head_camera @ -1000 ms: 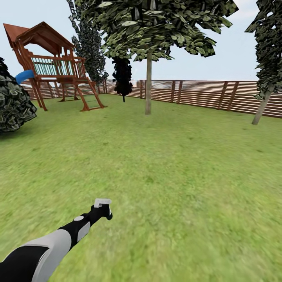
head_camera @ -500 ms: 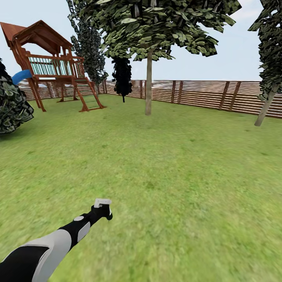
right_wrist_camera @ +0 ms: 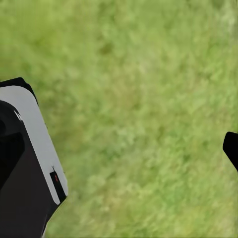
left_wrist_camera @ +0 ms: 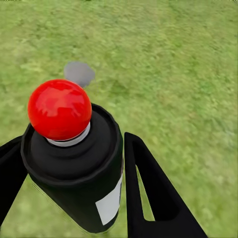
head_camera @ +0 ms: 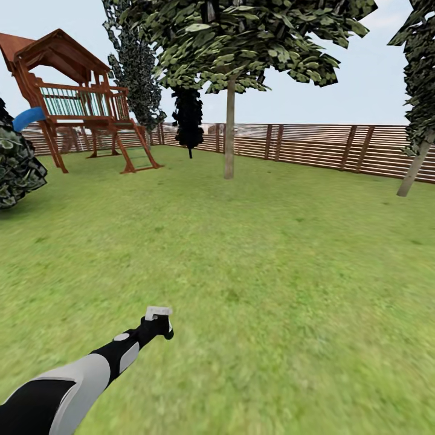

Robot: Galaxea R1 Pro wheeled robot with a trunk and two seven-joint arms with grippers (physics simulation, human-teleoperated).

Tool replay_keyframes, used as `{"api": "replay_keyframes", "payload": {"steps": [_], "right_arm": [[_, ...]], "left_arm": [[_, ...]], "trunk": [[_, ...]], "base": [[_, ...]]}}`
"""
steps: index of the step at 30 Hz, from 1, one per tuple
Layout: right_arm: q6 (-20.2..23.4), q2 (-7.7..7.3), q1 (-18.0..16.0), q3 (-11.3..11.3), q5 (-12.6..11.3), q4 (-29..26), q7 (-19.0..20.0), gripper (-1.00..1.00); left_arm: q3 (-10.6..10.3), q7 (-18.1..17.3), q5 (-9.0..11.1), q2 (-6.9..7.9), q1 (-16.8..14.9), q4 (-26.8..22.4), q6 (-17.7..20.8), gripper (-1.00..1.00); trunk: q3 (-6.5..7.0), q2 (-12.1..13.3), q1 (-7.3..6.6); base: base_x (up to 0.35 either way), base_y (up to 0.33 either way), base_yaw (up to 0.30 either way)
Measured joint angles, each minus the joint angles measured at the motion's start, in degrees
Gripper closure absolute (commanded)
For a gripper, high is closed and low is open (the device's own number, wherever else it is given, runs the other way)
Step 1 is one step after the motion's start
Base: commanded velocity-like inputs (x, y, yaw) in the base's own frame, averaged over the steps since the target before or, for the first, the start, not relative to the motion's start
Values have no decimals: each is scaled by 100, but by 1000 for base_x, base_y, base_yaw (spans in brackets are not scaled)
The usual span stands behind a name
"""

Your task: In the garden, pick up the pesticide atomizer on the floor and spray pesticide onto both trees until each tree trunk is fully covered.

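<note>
Whole head view has slid a little over the last second: playset (head_camera: 78,103) and bush (head_camera: 18,166) drift toward the left edge, the leaning trunk at far right (head_camera: 415,169) drifts further right and down. That reads as base/camera motion, robot rolling forward across the lawn (head_camera: 272,272), not things moving. Left arm pose in the head view is unchanged.

Left hand (left_wrist_camera: 69,198) is clenched on the sprayer (left_wrist_camera: 74,153): black can sits between the two dark fingers (left_wrist_camera: 153,193), red knob on top, pale label on its side. In the head view it's the small grey-topped thing at the arm's tip (head_camera: 158,315), held low over the grass. So pickup is done.

Right hand (right_wrist_camera: 233,148): only a dark sliver shows at one edge over blurred grass, next to a black-and-grey part of the robot's body. Can't tell whether it's released or clenched.

Nearest target: straight-trunk tree (head_camera: 229,130) ahead, centre of view, in front of the slat fence (head_camera: 314,145), still well apart from the robot. No white specks visible on its bark from here, though at this range it's probably too small to judge.

Judgement: transit phase. Needs to close on the centre trunk, raise the can, aim at the bark, then spray. Second tree likely the one at far right.
</note>
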Motion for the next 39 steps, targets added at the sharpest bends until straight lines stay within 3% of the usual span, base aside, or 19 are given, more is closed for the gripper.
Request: {"api": "replay_keyframes", "payload": {"steps": [39], "right_arm": [[0,0,0,0,2,0,0,-100]], "left_arm": [[0,2,3,0,0,0,7,100]], "trunk": [[0,0,0]], "base": [[350,0,0]]}}
